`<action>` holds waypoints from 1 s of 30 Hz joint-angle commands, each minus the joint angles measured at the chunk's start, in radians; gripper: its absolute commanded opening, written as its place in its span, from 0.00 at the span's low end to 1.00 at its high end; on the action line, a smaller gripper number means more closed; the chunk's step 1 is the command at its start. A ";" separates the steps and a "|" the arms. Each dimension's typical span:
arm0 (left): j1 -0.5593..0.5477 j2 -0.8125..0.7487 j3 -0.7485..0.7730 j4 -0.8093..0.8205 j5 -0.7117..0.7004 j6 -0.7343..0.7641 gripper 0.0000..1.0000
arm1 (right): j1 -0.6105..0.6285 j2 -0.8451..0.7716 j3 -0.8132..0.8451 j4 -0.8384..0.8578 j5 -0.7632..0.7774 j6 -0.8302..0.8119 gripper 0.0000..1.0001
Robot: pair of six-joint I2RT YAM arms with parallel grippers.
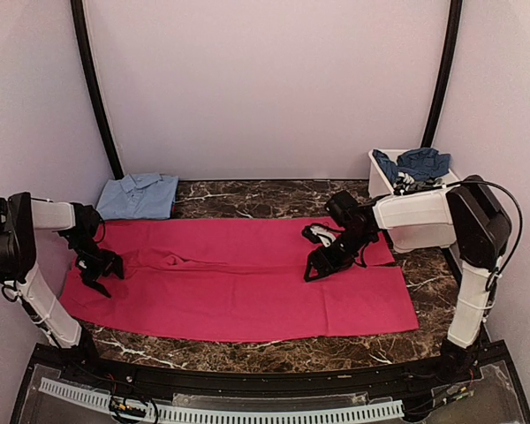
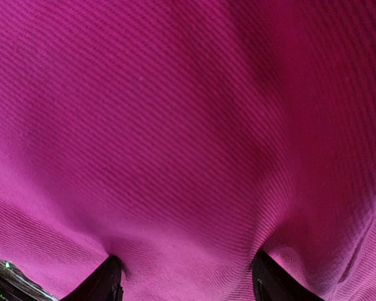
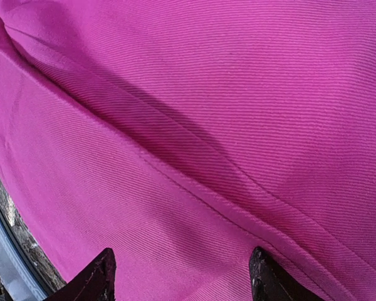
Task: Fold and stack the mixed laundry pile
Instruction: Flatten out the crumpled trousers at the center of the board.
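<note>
A large magenta-pink garment lies spread flat across the marble table. My left gripper is down on its left end. In the left wrist view, the left gripper is open, both fingertips press into the cloth, and fabric bulges between them. My right gripper rests on the garment's right half. In the right wrist view, the right gripper is also open, its tips beside a stitched seam. A folded light blue shirt lies at the back left.
A white plastic tub stands at the back right, holding a dark navy-blue garment and a grey-and-white patterned one. Bare marble shows behind the pink cloth and along the near edge. Walls close in on three sides.
</note>
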 commanded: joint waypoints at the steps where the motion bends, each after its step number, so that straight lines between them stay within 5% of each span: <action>1: -0.008 0.126 0.091 0.258 0.055 0.080 0.68 | -0.060 0.089 0.079 -0.016 0.060 -0.030 0.70; 6: -0.010 0.122 0.200 0.231 0.056 0.129 0.69 | -0.043 0.013 0.140 -0.076 0.114 -0.076 0.70; 14: -0.020 -0.249 0.048 0.100 0.007 0.066 0.82 | 0.137 -0.341 -0.085 -0.203 0.245 -0.039 0.71; 21: -0.023 -0.448 -0.065 -0.042 -0.071 -0.010 0.86 | 0.269 -0.293 -0.025 -0.339 0.358 0.208 0.70; 30: -0.022 -0.589 -0.143 -0.030 -0.104 -0.057 0.89 | 0.163 -0.545 -0.343 -0.055 0.311 0.686 0.70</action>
